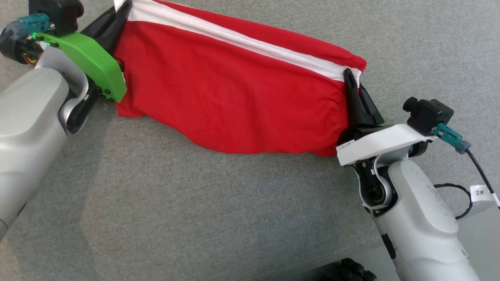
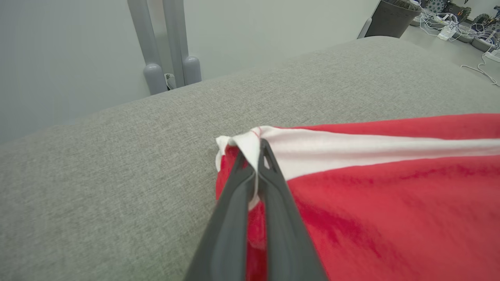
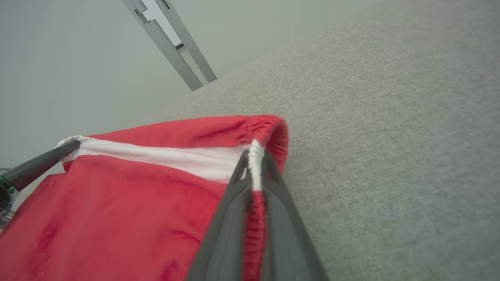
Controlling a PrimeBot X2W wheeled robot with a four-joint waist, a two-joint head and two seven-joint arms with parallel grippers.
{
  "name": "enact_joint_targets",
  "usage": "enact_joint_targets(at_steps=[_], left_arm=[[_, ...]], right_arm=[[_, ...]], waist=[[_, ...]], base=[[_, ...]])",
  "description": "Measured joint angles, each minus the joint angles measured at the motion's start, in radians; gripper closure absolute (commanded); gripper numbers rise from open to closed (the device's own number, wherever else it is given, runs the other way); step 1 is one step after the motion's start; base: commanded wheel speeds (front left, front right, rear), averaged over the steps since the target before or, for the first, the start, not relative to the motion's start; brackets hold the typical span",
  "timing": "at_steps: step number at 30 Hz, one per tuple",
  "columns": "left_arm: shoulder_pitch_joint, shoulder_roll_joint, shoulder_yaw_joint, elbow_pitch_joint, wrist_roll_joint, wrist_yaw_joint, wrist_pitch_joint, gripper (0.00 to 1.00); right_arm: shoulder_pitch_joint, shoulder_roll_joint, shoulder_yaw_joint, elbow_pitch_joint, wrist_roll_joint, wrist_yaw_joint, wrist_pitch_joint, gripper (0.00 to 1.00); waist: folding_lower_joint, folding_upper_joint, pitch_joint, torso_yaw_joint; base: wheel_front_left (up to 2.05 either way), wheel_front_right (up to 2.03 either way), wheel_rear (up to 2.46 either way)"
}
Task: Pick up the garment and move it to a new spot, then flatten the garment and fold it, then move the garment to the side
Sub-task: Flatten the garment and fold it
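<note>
Red garment [image 1: 234, 97] over grey cushion [image 1: 234, 214], left fingers [image 2: 234, 203] pinching one end; right fingers [image 3: 232, 210] the other

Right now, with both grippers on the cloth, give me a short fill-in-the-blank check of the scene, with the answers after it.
1. The garment is mostly ____ in colour.
2. The stripe running from the left gripper to the right gripper is ____ in colour.
3. Both grippers are ____ on the garment, one at each end.
4. The surface beneath is a ____ woven fabric.

Missing words: red; white; shut; grey.
</note>
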State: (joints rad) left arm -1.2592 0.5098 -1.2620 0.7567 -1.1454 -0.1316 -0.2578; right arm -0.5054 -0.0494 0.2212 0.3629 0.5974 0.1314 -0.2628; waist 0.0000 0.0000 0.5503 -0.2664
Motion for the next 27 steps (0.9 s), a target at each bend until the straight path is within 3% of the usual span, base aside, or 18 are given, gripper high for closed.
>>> enact_joint_targets(at_steps=[1, 2, 17, 25, 26, 27], left_arm=[[0.001, -0.004, 0.0, 0.004, -0.002, 0.0, 0.0, 0.12], [0.003, -0.007, 0.0, 0.007, -0.002, 0.0, -0.002, 0.0], [0.201, -0.1, 0.202, 0.105, 0.032, 0.0, -0.008, 0.0], [0.241, -0.131, 0.162, 0.135, -0.009, 0.001, 0.019, 0.0], [0.241, -0.134, 0.154, 0.139, -0.016, 0.001, 0.035, 0.03], [0.241, -0.138, 0.146, 0.143, -0.023, 0.001, 0.048, 0.51]], right_arm=[[-0.003, 0.0, -0.002, 0.004, -0.004, 0.0, 0.0, 0.0], [-0.005, 0.0, -0.004, 0.009, -0.007, 0.0, 0.0, 0.0], [0.077, 0.0, -0.18, 0.019, -0.098, 0.0, 0.0, 0.0], [0.085, 0.0, -0.222, 0.02, -0.118, 0.0, 0.0, 0.0], [0.086, 0.0, -0.224, 0.021, -0.118, 0.0, 0.0, 0.0], [0.087, 0.0, -0.226, 0.022, -0.121, 0.0, 0.0, 0.0]], waist=[[0.0, 0.0, 0.001, 0.001], [0.0, 0.0, 0.0, 0.003], [0.0, 0.0, -0.05, 0.039], [0.0, 0.0, -0.081, 0.044], [0.0, 0.0, -0.084, 0.044], [0.0, 0.0, -0.088, 0.045]], base=[[0.0, 0.0, 0.0], [0.0, 0.0, 0.0], [0.0, 0.0, 0.0], [0.0, 0.0, 0.0], [0.0, 0.0, 0.0], [0.0, 0.0, 0.0]])
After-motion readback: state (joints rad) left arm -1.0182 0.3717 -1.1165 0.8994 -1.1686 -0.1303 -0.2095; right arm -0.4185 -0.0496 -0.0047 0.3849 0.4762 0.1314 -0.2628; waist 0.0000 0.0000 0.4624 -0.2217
